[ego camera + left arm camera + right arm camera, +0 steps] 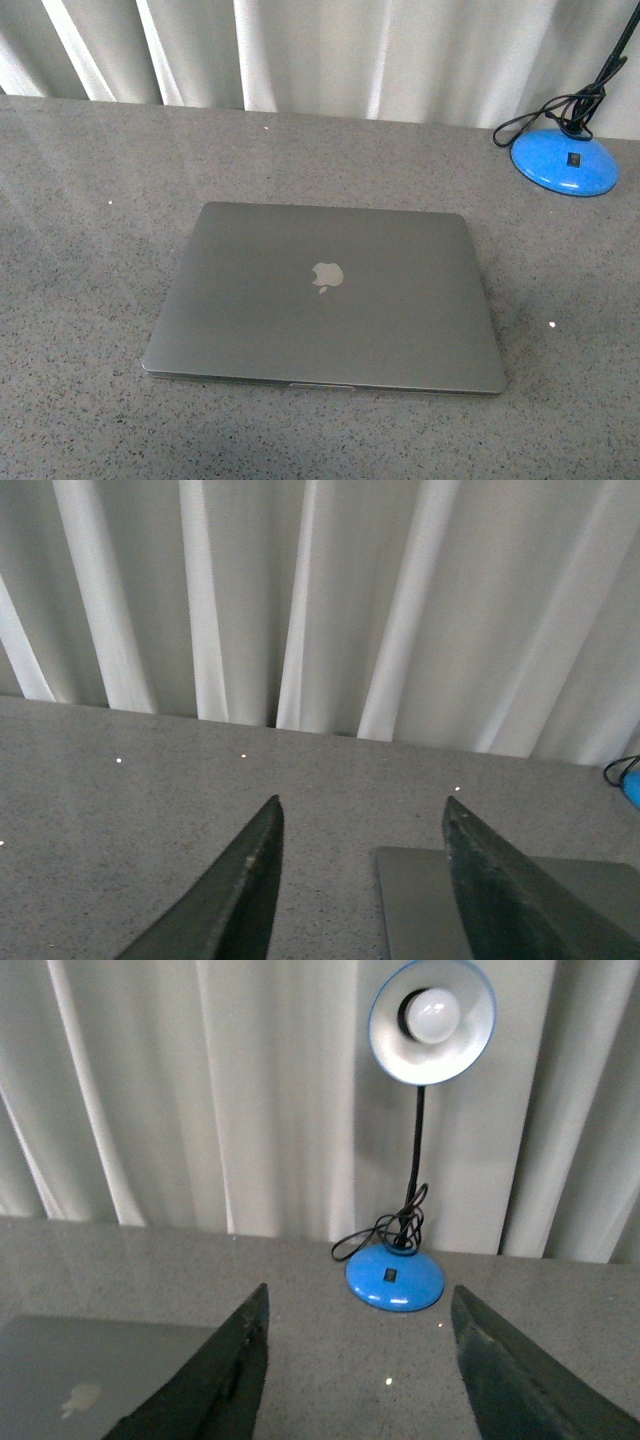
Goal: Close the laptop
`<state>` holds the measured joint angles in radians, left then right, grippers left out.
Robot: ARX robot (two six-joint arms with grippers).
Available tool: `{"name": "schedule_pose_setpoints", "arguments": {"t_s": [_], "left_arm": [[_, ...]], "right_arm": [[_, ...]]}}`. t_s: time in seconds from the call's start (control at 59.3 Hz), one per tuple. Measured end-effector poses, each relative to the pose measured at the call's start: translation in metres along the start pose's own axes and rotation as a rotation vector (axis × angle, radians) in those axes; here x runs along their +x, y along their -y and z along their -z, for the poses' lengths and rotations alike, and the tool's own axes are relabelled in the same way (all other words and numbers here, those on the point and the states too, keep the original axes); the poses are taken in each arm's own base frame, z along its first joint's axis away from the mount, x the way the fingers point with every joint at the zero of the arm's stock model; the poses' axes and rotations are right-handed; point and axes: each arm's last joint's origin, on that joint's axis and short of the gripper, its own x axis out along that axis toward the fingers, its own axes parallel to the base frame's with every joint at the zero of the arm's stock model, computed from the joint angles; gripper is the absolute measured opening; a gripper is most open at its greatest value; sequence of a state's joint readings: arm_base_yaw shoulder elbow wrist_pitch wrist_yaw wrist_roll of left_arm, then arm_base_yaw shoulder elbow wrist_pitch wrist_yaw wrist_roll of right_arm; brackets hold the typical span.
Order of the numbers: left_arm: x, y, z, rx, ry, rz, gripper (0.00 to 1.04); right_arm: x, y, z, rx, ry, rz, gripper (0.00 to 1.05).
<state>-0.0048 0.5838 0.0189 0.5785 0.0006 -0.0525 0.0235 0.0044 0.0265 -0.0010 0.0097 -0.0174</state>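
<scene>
The laptop [325,300] is lying flat with its lid fully down in the centre of the front view, slightly below the middle of the frame, its pale apple logo [327,275] facing up; it is resting on a speckled grey table [80,200] that is filling most of the picture; a blue lamp base [565,162] is sitting at the upper right, well apart from the laptop, with a black cord [545,112] looping beside it; white curtains [300,50] are hanging across the top edge.

In the left wrist view the left gripper [362,880] is about half open and closing with nothing between its two dark fingers; a corner of the laptop [420,910] is showing at the lower right, partly behind one finger [500,890].

In the right wrist view the right gripper [355,1365] is likewise about half open and gripping nothing; the laptop [90,1375] is showing at the lower left; the desk lamp [432,1020] is standing upper centre, its shade and bulb facing the camera.
</scene>
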Motion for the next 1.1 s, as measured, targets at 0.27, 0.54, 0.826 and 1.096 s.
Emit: {"name": "schedule_pose_setpoints", "arguments": {"t_s": [0.27,0.54,0.826,1.096], "left_arm": [[-0.010,0.000,-0.003,0.039,0.007,-0.005,0.04],[-0.018,0.000,-0.004,0.044,0.009,-0.004,0.04],[-0.024,0.000,-0.004,0.044,0.009,-0.004,0.04],[-0.035,0.000,0.001,0.045,-0.027,-0.005,0.04]], "right_arm": [[0.000,0.002,0.000,0.006,-0.001,0.009,0.01],[0.000,0.002,0.000,0.006,-0.001,0.010,0.01],[0.000,0.002,0.000,0.006,-0.001,0.010,0.01],[0.000,0.002,0.000,0.006,-0.001,0.010,0.01]]}}
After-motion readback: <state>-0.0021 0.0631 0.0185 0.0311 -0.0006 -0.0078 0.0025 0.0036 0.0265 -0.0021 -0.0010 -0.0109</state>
